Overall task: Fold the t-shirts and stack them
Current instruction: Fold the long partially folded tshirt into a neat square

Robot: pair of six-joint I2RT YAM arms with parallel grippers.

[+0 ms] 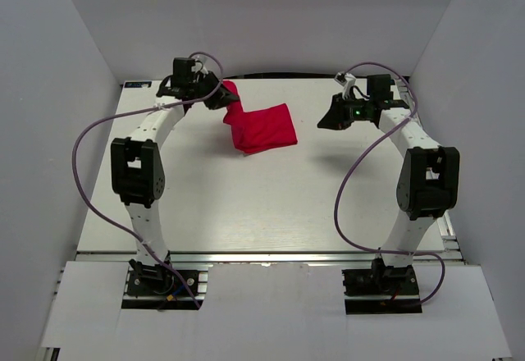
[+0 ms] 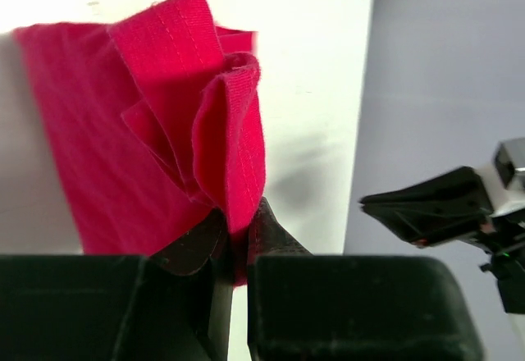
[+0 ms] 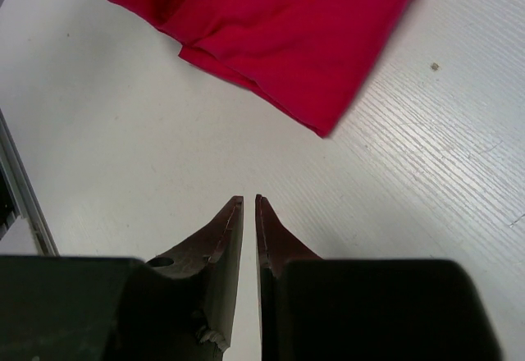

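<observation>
Now pinching a bunched edge of the red t-shirt (image 1: 264,130) with the left claw (image 1: 215,92), up at the far left of the white table (image 1: 246,205). Squeezing tight on the cloth, with a fold poking up between the two black fingers (image 2: 193,250) in the left wrist view. Holding that edge up off the table, with the rest of the shirt lying flat and half folded at the far side, near the middle. Hanging the right claw (image 1: 335,116) well above the table, to the right of the shirt and not touching it. Gripping nothing there, with its two fingers pressed almost together and only a thin gap showing between the tips. Pointing toward the shirt's near corner in the right wrist view, with bare white table lying between claw and cloth.
</observation>
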